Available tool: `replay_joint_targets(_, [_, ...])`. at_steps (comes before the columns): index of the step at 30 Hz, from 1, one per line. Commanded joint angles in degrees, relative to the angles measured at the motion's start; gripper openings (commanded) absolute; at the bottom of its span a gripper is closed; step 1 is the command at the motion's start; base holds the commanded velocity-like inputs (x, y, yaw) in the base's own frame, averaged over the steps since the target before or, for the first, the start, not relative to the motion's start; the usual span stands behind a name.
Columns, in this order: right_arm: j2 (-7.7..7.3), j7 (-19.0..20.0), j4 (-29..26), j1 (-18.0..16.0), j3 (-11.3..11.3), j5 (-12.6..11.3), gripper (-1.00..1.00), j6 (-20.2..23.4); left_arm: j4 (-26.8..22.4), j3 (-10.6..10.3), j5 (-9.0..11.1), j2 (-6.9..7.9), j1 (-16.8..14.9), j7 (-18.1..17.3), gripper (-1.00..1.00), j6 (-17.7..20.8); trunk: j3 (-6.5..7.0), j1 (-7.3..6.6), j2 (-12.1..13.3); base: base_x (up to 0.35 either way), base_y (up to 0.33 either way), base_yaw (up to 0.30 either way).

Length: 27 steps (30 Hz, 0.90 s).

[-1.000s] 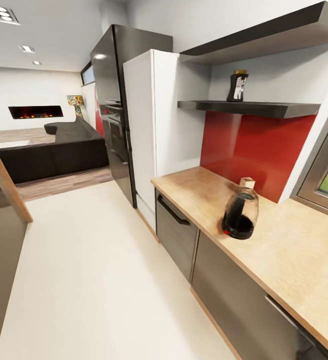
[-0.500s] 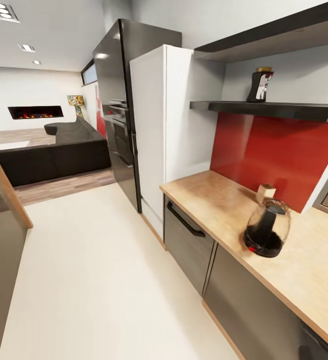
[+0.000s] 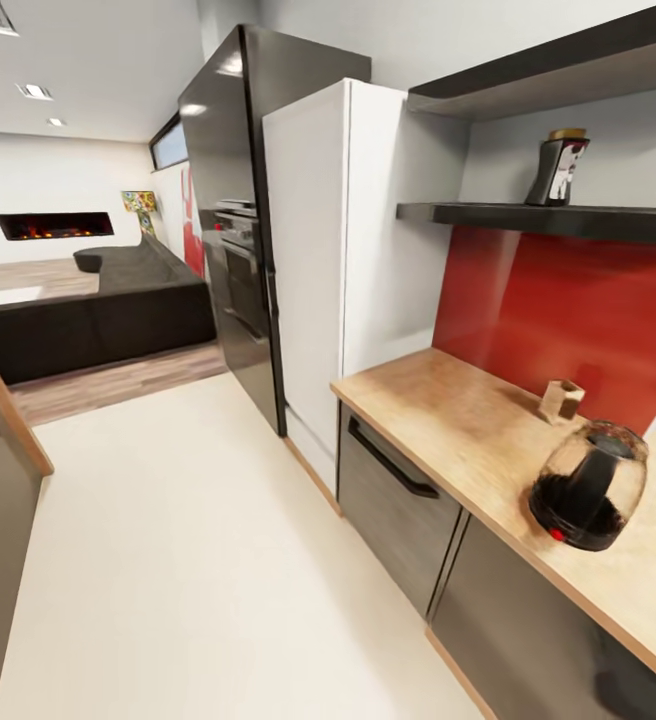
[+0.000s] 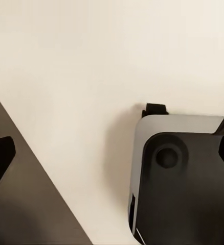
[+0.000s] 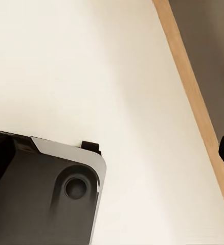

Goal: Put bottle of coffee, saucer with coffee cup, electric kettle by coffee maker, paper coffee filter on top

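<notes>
Both arms point down at the cream floor [image 3: 188,560] — whether either pincer is open I cannot tell. The electric kettle [image 3: 588,485] stands on the kitchen countertop [image 3: 448,410] at right — the bottle of coffee [image 3: 558,167] sits on the shelf [image 3: 528,215] above.

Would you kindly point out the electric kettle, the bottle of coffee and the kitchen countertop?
electric kettle [image 3: 590,484], head view, glass body.
bottle of coffee [image 3: 558,170], head view, dark body on the shelf.
kitchen countertop [image 3: 448,415], head view, bare top.

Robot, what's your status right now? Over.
Tools low over the floor, states unclear. Bottle of coffee on the shelf; electric kettle on the kitchen countertop. Nothing blocking the aisle ahead.
</notes>
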Motion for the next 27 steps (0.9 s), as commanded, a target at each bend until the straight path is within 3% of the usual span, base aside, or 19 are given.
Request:
replay_joint_targets(1, [0.04,-0.06,0.00,-0.03,-0.27,0.59,1.00,-0.17,-0.12,-0.49,0.42,0.00,0.00,0.24,1.00,-0.02,-0.11,0.06,-0.10,0.274,0.242,-0.231])
replay_joint_targets(27, [0.04,-0.01,0.00,-0.03,-0.27,0.57,1.00,-0.17,-0.12,-0.48,0.41,-0.01,0.00,0.25,1.00,-0.07,-0.11,0.06,-0.10,0.274,0.242,-0.261])
